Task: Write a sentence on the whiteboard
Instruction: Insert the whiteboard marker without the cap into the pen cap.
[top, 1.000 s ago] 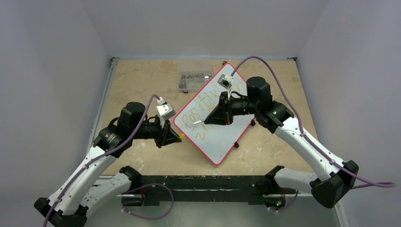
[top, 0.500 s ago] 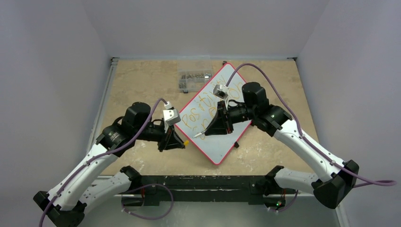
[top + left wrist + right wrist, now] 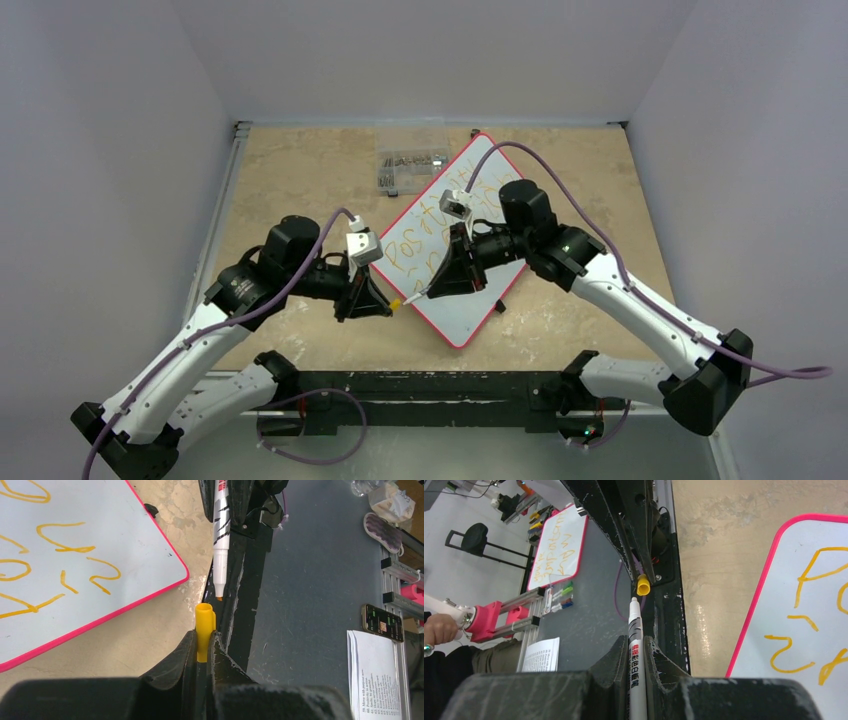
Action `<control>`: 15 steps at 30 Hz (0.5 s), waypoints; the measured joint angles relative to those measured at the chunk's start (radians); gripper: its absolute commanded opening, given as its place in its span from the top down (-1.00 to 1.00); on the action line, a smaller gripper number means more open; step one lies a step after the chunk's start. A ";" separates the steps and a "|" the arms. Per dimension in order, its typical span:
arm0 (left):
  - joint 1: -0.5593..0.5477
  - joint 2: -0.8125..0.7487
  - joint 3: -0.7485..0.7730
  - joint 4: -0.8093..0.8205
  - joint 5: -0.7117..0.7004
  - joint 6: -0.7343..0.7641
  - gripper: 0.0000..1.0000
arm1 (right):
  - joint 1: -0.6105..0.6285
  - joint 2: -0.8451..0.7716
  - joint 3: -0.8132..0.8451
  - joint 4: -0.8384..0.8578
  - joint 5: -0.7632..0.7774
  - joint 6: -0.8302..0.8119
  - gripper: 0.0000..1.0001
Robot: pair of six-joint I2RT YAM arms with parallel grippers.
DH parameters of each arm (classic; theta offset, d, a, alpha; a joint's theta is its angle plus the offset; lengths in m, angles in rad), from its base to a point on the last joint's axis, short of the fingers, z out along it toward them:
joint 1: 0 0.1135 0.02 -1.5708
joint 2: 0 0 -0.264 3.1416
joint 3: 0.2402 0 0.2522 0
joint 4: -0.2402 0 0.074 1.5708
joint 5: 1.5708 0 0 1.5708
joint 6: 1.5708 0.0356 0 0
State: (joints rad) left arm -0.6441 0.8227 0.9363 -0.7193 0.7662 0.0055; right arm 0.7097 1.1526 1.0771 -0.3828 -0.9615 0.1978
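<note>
The left tool (image 3: pixel 205 641) is clamped shut on a yellow cap (image 3: pixel 205 625), whose open mouth faces outward. Opposite it, the right tool (image 3: pixel 637 647) is closed tight around a white marker (image 3: pixel 634 622). The nib is just short of the cap and slightly to one side of its mouth. The step looks like recapping: bring both axes into one line, centre the nib on the mouth, then push straight in until it seats, without twisting. Beyond them the whiteboard (image 3: pixel 466 312) lies slanted on the bench (image 3: pixel 300 180), with the sentence (image 3: pixel 412 243) in orange across it, partly hidden by the right arm.
</note>
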 measured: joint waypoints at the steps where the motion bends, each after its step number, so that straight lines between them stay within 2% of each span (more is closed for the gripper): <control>1: 0.000 0.000 0.000 0.000 0.001 0.000 1.00 | 0.003 0.004 0.000 0.003 0.000 0.000 1.00; 15: 0.000 -0.002 0.000 0.001 0.014 0.000 1.00 | 0.003 0.029 0.000 0.017 0.001 0.012 1.00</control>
State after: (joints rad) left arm -0.6441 0.8207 0.9360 -0.7185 0.7807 0.0055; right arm 0.7132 1.1812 1.0775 -0.3660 -0.9604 0.2096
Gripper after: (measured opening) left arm 0.044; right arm 0.090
